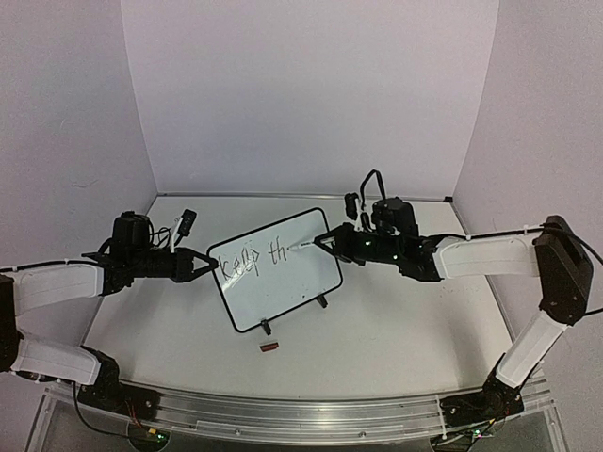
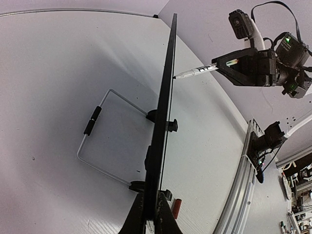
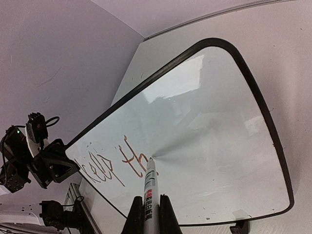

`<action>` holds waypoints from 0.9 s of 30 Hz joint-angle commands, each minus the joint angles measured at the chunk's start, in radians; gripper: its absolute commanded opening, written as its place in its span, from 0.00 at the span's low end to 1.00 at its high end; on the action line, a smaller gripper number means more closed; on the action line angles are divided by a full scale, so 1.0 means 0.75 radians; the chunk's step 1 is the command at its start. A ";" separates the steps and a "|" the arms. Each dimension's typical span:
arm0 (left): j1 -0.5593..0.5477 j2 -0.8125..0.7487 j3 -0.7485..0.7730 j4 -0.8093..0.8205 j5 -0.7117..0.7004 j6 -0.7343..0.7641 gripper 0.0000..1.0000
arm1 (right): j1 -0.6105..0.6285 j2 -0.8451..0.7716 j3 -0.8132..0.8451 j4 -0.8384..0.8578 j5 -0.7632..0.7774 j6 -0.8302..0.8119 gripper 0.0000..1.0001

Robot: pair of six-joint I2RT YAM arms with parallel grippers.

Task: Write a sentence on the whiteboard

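Observation:
The whiteboard stands tilted on its two black feet mid-table, black-rimmed. My left gripper is shut on its left edge; in the left wrist view the board runs edge-on up from my left gripper. The sentence reads "keep th" in thin lettering, reddish-brown in the right wrist view. My right gripper is shut on a white marker. The marker rises from between my right gripper's jaws, and its tip touches the whiteboard right after the "h".
A small red marker cap lies on the table in front of the board, also seen as the cap near my left fingers. A wire stand props the board from behind. An aluminium rail edges the table front; grey walls close three sides.

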 commanded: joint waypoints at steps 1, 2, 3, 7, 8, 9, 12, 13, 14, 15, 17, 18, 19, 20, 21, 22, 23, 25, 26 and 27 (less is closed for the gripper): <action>0.010 -0.009 0.043 -0.032 -0.101 0.069 0.00 | -0.015 0.036 0.051 0.033 0.007 -0.006 0.00; 0.010 -0.009 0.043 -0.032 -0.101 0.069 0.00 | -0.017 0.040 0.052 0.033 0.004 -0.005 0.00; 0.010 -0.008 0.043 -0.031 -0.101 0.069 0.00 | -0.015 0.043 0.056 0.033 0.002 -0.006 0.00; 0.010 -0.005 0.043 -0.031 -0.100 0.069 0.00 | -0.018 0.046 0.056 0.033 0.020 -0.003 0.00; 0.010 -0.005 0.043 -0.031 -0.101 0.069 0.00 | -0.017 0.042 0.053 0.033 0.027 -0.004 0.00; 0.011 -0.006 0.042 -0.030 -0.102 0.069 0.00 | -0.017 0.037 0.049 0.033 0.036 -0.005 0.00; 0.010 -0.007 0.041 -0.030 -0.105 0.071 0.00 | -0.018 0.015 0.036 0.033 0.059 -0.003 0.00; 0.010 -0.007 0.041 -0.029 -0.105 0.071 0.00 | -0.019 0.009 0.032 0.033 0.063 -0.004 0.00; 0.010 -0.007 0.041 -0.028 -0.105 0.071 0.00 | -0.020 0.001 0.028 0.033 0.066 -0.005 0.00; 0.010 -0.005 0.040 -0.027 -0.105 0.071 0.00 | -0.020 -0.007 0.025 0.033 0.069 -0.006 0.00; 0.010 -0.005 0.039 -0.029 -0.105 0.071 0.00 | -0.021 -0.019 0.019 0.033 0.077 -0.004 0.00; 0.009 -0.005 0.039 -0.029 -0.105 0.071 0.00 | -0.021 -0.025 0.016 0.033 0.081 -0.006 0.00; 0.010 -0.005 0.039 -0.029 -0.105 0.071 0.00 | -0.023 -0.030 0.015 0.033 0.083 -0.006 0.00; 0.010 -0.005 0.039 -0.029 -0.105 0.071 0.00 | -0.024 -0.034 0.014 0.033 0.085 -0.006 0.00; 0.011 -0.005 0.039 -0.029 -0.105 0.071 0.00 | -0.023 -0.038 0.014 0.033 0.087 -0.005 0.00; 0.011 -0.006 0.039 -0.028 -0.105 0.071 0.00 | -0.025 -0.040 0.014 0.033 0.088 -0.006 0.00; 0.011 -0.007 0.039 -0.028 -0.105 0.071 0.00 | -0.025 -0.043 0.014 0.033 0.090 -0.006 0.00; 0.009 -0.008 0.039 -0.029 -0.105 0.070 0.00 | -0.026 -0.051 0.014 0.033 0.093 -0.008 0.00; 0.010 -0.010 0.039 -0.029 -0.105 0.070 0.00 | -0.028 -0.052 0.014 0.033 0.095 -0.008 0.00; 0.010 -0.011 0.038 -0.028 -0.105 0.070 0.00 | -0.030 -0.053 0.015 0.033 0.094 -0.010 0.00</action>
